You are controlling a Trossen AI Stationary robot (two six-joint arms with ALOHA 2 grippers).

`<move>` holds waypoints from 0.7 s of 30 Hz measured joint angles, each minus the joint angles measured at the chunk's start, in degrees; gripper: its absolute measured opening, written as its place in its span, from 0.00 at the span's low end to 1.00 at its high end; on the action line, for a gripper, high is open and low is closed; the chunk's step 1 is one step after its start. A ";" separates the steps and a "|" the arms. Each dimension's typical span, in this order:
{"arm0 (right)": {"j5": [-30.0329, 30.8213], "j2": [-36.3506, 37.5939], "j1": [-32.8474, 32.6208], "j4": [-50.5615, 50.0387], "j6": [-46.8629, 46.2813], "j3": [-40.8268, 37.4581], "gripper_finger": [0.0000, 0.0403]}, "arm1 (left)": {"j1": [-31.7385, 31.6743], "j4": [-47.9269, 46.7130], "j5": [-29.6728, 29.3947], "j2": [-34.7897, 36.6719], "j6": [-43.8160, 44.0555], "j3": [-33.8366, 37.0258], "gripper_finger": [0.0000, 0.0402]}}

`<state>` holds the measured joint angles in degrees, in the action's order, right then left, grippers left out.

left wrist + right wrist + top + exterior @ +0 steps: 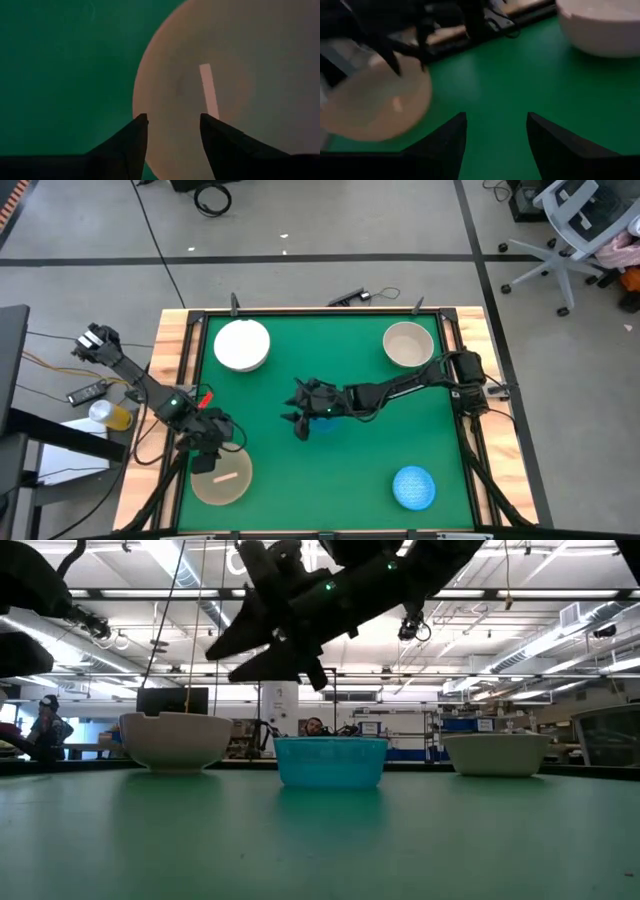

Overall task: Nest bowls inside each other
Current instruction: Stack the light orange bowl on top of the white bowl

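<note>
- No bowl looks nested in another; the stacking seems barely begun, with nearly all of it left to do
- White bowl sits upper left of centre in the high view, alone on the green desk
- Cream-beige bowl stands at the upper right of the mat, also alone
- Speckled light blue bowl lies at the lower right, well apart from the others
- Peach-tan bowl rests at the lower left; the left claw hangs over its rim, fingers spread, pinching nothing, and the left wrist view shows the bowl beyond the spread fingers
- A blue bowl stands mid-frame in the low view; in the high view only a sliver of it shows beneath the right arm
- Right claw hovers at the centre of the high view, just above that bowl, fingers parted with nothing between them in the right wrist view
- Whether the central bowl holds a second bowl cannot be told: the arm covers it from above, and the low view sees only its side
- A pale strip inside the peach-tan bowl may be a reflection or a label; hard to make out
- The right wrist view cuts off the white bowl at the frame's upper right
</note>
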<state>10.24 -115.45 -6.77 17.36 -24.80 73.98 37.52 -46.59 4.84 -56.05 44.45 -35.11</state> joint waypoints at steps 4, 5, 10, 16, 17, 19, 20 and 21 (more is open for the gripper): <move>-5.13 -4.81 -0.14 3.35 -1.06 5.82 0.52 | -0.93 0.10 -0.01 -0.11 -0.09 0.00 0.44; -6.06 -6.69 -0.34 2.09 -0.81 9.01 0.52 | -1.41 0.18 -0.04 0.02 -0.14 0.00 0.44; -6.97 -17.00 -0.67 -13.86 0.50 27.47 0.52 | -3.51 -1.34 -0.12 0.70 -0.09 -1.60 0.44; -12.45 -26.45 -0.95 -21.79 -0.26 43.15 0.52 | -3.16 -5.08 -2.82 1.26 -1.37 -6.63 0.44; -13.25 -27.81 -1.01 -21.76 -0.62 44.99 0.52 | -2.90 -5.65 -3.82 1.37 -1.46 -7.47 0.44; -14.18 -29.95 -1.21 -22.21 -0.74 47.78 0.52 | -2.50 -7.53 -6.06 1.40 -1.76 -8.91 0.44; -14.37 -30.92 -1.32 -22.14 -0.74 48.95 0.52 | -2.30 -8.60 -7.13 1.41 -1.78 -9.42 0.44; -14.39 -31.84 -1.35 -22.21 -0.74 49.93 0.52 | -2.17 -9.43 -8.12 1.42 -1.75 -9.85 0.44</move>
<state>-4.16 -147.28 -8.12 -4.85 -25.54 123.91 35.34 -56.02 -3.28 -54.63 42.70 -44.97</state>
